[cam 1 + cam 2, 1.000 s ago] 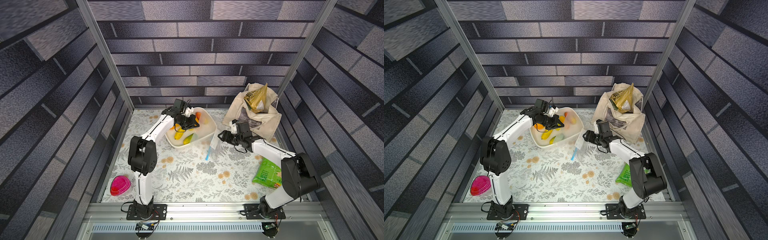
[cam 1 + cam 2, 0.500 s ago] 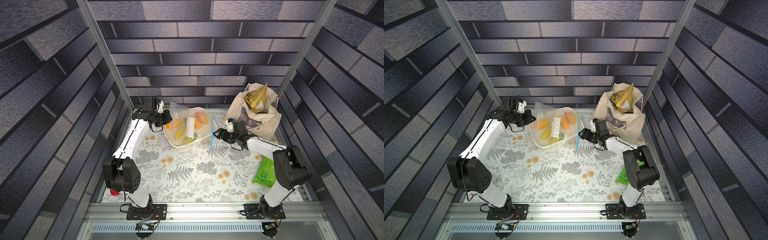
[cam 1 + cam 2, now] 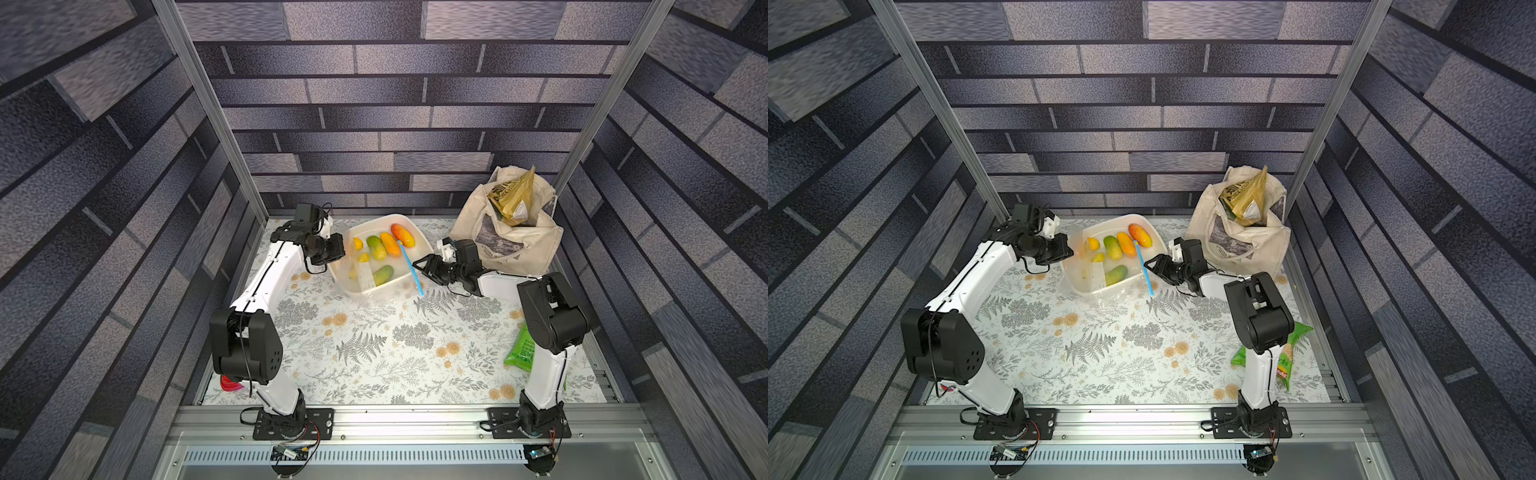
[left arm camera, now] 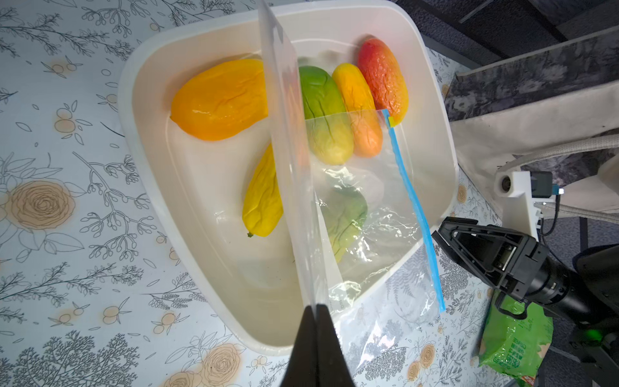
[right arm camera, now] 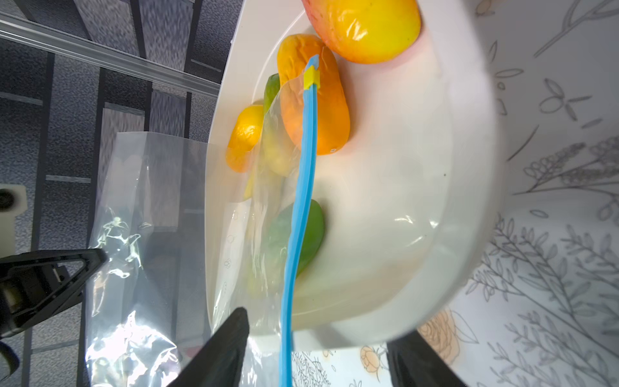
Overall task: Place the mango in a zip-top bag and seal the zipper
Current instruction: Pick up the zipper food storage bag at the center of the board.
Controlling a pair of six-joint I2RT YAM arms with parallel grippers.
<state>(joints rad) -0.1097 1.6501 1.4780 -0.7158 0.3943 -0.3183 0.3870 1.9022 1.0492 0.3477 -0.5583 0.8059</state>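
Several mangoes lie in the white tray [image 3: 356, 292], among them a red-orange mango [image 3: 402, 235] and a green mango [image 4: 345, 214] under the bag's film. The clear zip-top bag [image 4: 385, 318] is draped over the tray. My left gripper [image 4: 316, 306] is shut on its plain edge at the tray's left rim [image 3: 338, 253]. The blue zipper [image 5: 301, 187] runs along the tray's right side, its yellow slider [image 5: 311, 78] at the far end. My right gripper [image 5: 316, 328] is open, straddling the strip's near end [image 3: 417, 270] without pinching it. Whether the green mango is inside the bag I cannot tell.
A beige canvas tote [image 3: 507, 241] with a gold packet in it stands behind my right arm. A green snack packet [image 3: 521, 349] lies at the right edge by that arm's base. Something pink [image 3: 228, 384] peeks out behind my left arm's base.
My left gripper drew the bag leftward off the tray's middle to the tray's left rim. The zipper now lies along the tray's right side.
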